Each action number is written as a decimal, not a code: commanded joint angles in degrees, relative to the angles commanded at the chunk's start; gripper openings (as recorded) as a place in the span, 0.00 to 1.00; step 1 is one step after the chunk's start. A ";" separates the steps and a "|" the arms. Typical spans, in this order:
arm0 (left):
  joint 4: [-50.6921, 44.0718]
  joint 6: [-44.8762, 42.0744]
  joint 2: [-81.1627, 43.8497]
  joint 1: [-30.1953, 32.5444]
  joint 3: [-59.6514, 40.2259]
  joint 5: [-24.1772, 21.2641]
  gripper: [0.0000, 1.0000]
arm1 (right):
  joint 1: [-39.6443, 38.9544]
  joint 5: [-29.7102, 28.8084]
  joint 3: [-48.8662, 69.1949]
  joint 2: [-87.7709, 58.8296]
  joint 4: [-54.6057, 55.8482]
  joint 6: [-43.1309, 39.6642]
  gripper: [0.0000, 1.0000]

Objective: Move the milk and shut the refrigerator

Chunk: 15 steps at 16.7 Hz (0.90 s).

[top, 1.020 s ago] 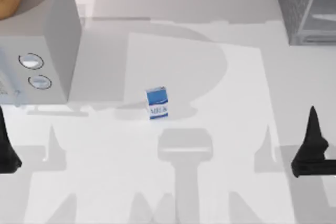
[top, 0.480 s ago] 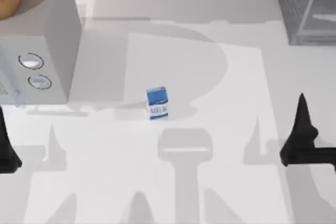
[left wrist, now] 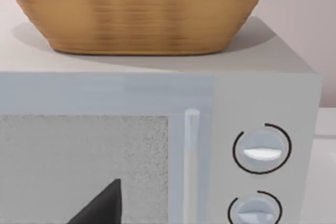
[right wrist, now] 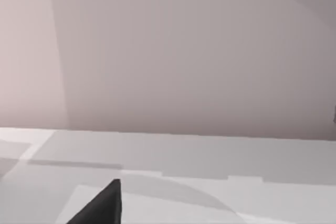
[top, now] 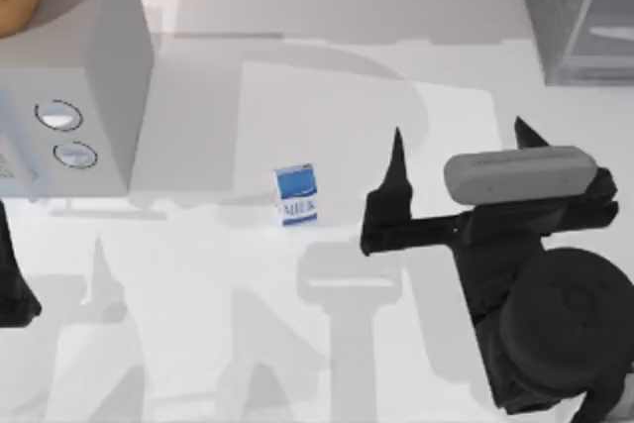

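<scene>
Top view has the milk (top: 296,195) standing upright on the white worktop (top: 218,344), a little left of the middle, with nothing touching it. The right gripper (top: 458,146) hangs over the worktop to the right of the carton and apart from it. Its two dark fingers (top: 396,160) are spread wide, one tip nearer the milk and the other farther toward the right edge, and nothing sits between them. A pale grey block rides on the wrist behind them, with the black arm running down to the lower right corner.

At the far right corner stands the refrigerator (top: 575,7), dark speckled grey with a paler glassy door panel; how the door stands I cannot make out.

At the left edge is the left gripper (top: 12,284), parked low beside the light grey box (top: 89,96) with two round knobs; whether its fingers are apart or together I cannot tell. The left wrist view faces that box and the wicker basket (left wrist: 136,9) resting on top of it, with one dark fingertip (left wrist: 102,205) in front.
</scene>
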State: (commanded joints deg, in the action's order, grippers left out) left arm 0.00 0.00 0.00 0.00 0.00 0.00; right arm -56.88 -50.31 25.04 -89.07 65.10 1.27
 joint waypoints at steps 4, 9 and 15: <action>0.00 0.00 0.00 0.00 0.00 0.00 1.00 | -0.62 2.05 11.30 -24.26 10.28 -0.21 1.00; 0.00 0.00 0.00 0.00 0.00 0.00 1.00 | -0.43 4.77 22.44 -44.94 19.85 -0.39 1.00; 0.00 0.00 0.00 0.00 0.00 0.00 1.00 | -0.19 5.90 26.17 -50.70 22.90 -0.46 1.00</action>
State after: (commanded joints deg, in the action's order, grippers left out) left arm 0.00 0.00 0.00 0.00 0.00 0.00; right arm -57.07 -44.41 51.21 -139.76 88.00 0.81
